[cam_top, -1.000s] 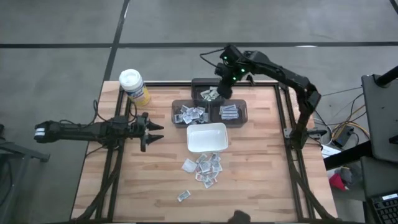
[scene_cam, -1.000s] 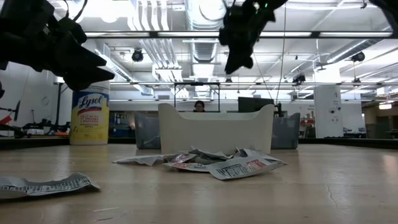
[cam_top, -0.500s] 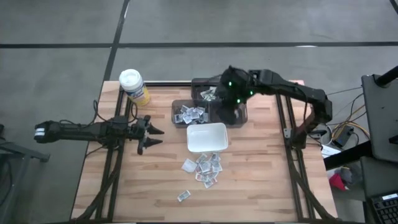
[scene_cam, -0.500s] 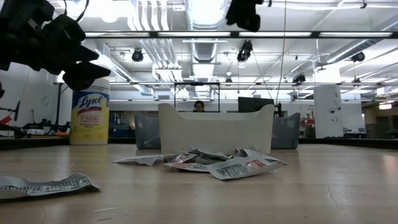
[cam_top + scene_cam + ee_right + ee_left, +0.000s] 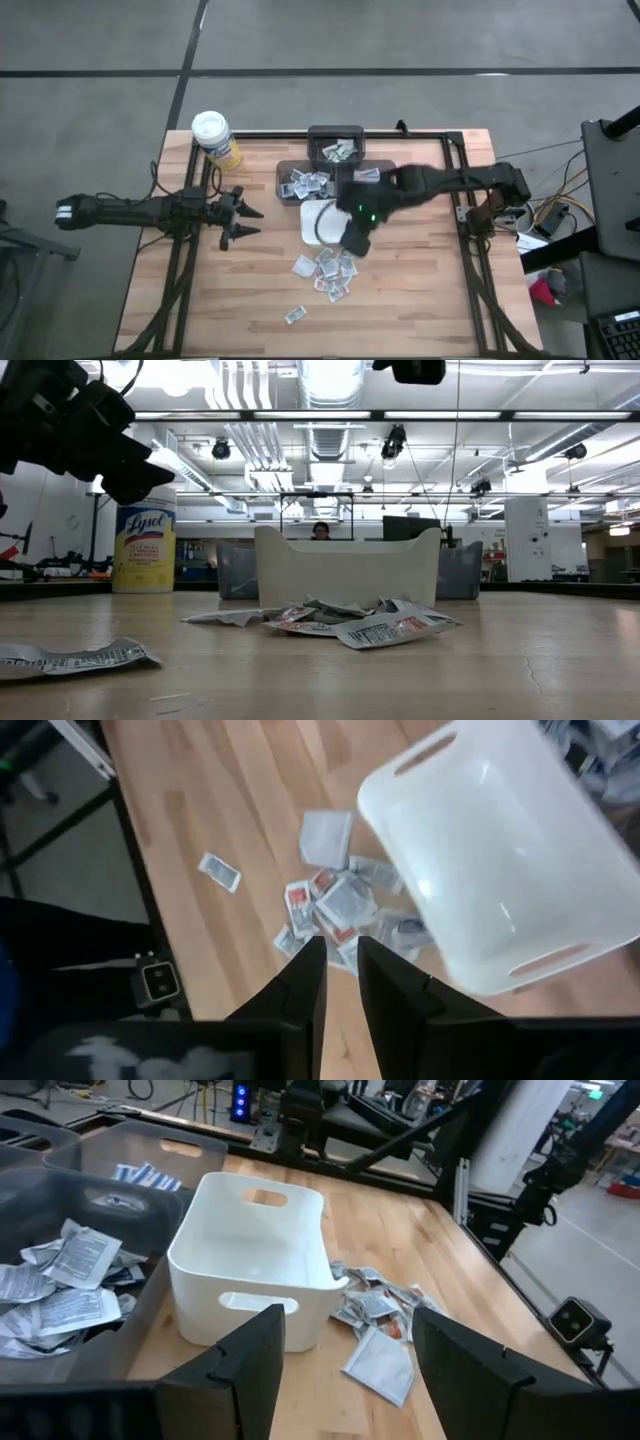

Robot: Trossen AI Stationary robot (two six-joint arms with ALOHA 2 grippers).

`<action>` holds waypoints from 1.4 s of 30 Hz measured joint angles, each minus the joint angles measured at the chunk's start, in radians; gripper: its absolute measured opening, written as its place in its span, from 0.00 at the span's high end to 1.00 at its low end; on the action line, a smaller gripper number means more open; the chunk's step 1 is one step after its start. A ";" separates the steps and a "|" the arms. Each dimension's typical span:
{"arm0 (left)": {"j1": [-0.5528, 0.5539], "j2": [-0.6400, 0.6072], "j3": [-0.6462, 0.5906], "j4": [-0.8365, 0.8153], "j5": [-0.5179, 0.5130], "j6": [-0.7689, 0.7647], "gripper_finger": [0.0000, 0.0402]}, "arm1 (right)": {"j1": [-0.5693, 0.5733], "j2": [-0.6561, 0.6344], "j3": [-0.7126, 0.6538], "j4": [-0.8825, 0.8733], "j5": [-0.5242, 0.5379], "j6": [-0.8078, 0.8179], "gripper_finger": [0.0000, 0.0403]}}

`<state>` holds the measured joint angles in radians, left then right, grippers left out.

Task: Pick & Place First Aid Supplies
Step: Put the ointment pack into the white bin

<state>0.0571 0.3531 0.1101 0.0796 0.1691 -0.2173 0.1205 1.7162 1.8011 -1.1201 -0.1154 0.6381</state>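
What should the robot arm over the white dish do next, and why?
Probably lower the right gripper onto the pile of packets and open its fingers a little wider first. It hangs above the near edge of the white dish, holding nothing, with only a narrow gap between its fingers, and the loose packets lie on the table just beyond it. The left gripper waits open, off to the side.

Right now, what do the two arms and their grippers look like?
Both arms are dark and slender, each ending in two dark pointed fingers. The right arm shows a green light near its gripper. The left arm has a white band at its far end; its gripper is all dark.
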 joint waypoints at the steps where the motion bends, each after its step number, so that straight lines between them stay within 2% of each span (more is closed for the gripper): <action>1: 0.000 0.000 0.000 0.000 0.003 0.000 0.46 | 0.021 0.006 -0.004 0.001 0.012 0.026 0.86; 7: 0.000 -0.009 0.000 -0.005 0.023 -0.016 0.46 | 0.120 0.044 -0.030 0.018 0.044 0.230 0.86; 14: -0.001 -0.041 0.000 -0.012 0.023 0.005 0.46 | 0.191 0.102 -0.037 0.032 0.133 0.360 0.86; 22: -0.001 -0.092 0.000 -0.053 0.071 0.033 0.46 | 0.201 0.181 -0.040 0.033 0.144 0.492 0.84; 27: -0.001 -0.121 0.000 -0.113 0.076 0.020 0.46 | 0.203 0.217 -0.040 0.017 0.120 0.566 0.78; 33: -0.001 -0.152 -0.001 -0.129 0.077 0.022 0.46 | 0.215 0.259 -0.040 -0.022 0.111 0.752 0.72; 42: 0.000 -0.168 -0.001 -0.180 0.084 0.023 0.46 | 0.245 0.318 -0.045 -0.022 0.169 0.932 0.69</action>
<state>0.0566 0.1846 0.1093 -0.1009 0.2529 -0.1947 0.3656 2.0344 1.7558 -1.1424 0.0540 1.5698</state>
